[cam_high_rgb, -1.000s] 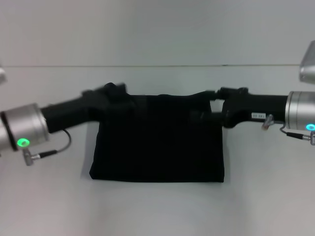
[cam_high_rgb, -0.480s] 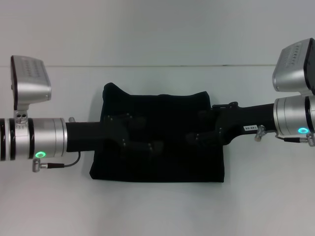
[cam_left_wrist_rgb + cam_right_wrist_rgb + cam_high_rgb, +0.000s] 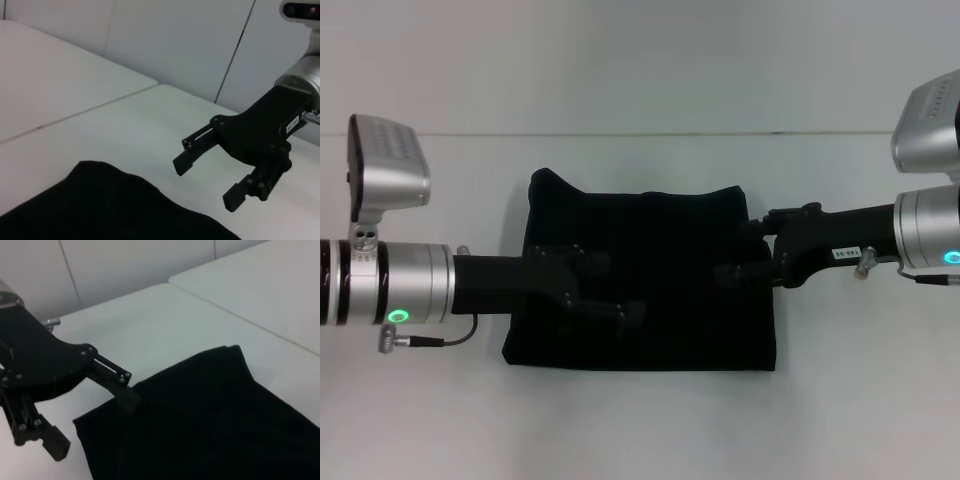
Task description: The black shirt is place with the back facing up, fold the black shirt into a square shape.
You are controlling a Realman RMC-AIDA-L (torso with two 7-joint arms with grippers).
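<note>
The black shirt (image 3: 645,280) lies folded, roughly square, beneath both grippers. The left gripper (image 3: 605,290) and right gripper (image 3: 210,172) hover released, holding nothing; lifting clear without snagging fabric preserves the fold.

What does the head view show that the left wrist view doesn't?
Head view only: the whole folded shirt on the table, with the left gripper over its left half. Left wrist view only: the right gripper from the front, jaws open and empty, above the table. Both: the shirt, the table, the right gripper.
</note>
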